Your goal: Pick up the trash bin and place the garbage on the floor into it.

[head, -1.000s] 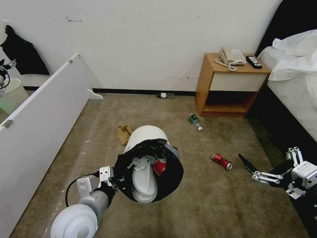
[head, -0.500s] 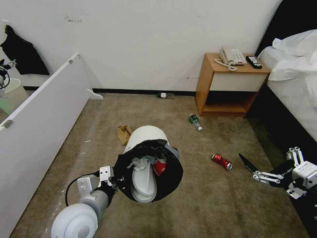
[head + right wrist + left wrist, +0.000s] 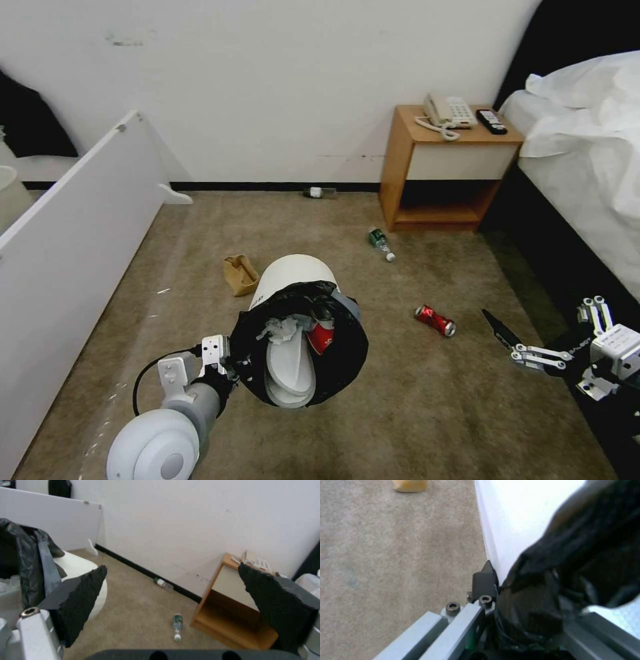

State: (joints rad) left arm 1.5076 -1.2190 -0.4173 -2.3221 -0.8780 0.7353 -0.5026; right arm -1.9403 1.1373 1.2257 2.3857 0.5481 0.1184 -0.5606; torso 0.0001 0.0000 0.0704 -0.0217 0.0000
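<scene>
The trash bin [image 3: 297, 280] hangs tilted at the lower centre of the head view, its black-lined mouth toward me with a white slipper [image 3: 291, 365] and tissue [image 3: 280, 328] inside. My left gripper [image 3: 235, 363] is clamped on its rim at lower left. A red can [image 3: 435, 320] lies on the floor [image 3: 413, 400] right of the bin, near my right gripper [image 3: 501, 337], whose fingers are spread with nothing between them.

I can read almost nothing here: my right end effector [image 3: 499, 328], at the lower right of the head view, carries small white lettering too blurred to make out.
</scene>
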